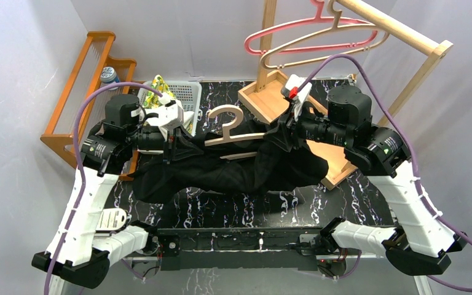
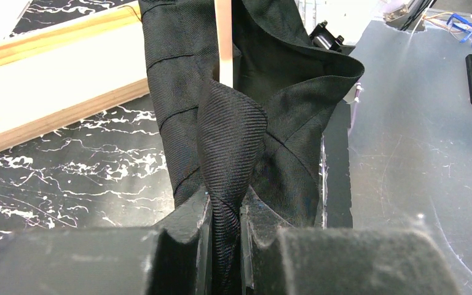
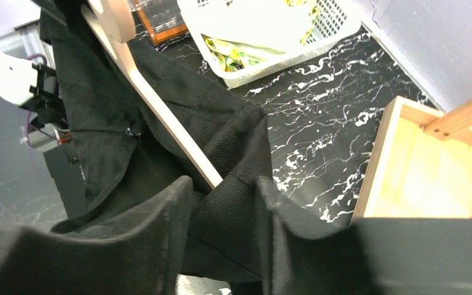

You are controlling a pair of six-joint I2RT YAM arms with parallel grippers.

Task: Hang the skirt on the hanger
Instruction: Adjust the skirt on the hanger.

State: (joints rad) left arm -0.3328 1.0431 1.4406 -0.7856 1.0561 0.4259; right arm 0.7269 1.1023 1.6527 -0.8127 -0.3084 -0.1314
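— Fingers first?
— Left gripper: fingers pinched tight on a twisted fold of the black skirt. Right gripper: fingers well apart. A wad of skirt and one end of the wooden hanger sit between them. Whether they press on it, cannot tell.

— Surface and room?
— Black table, veined white like marble. Pale grey walls to the left, far side and right. Wooden garment rail at far right, its boxed base standing on the table.

— How does the skirt lie?
— Long axis left to right, strung between the two grippers. The middle sags above the table on the near side. The hanger lies along the skirt's far edge, bar left to right, hook toward the far wall, right end tucked into the cloth.

— Count?
— Two arms. One skirt. Three hangers: one on the skirt, a pink hanger and a pale hanger up on the rail. One white basket, far and left of centre, packets inside. One orange rack at far left. One blue-capped bottle beside it.
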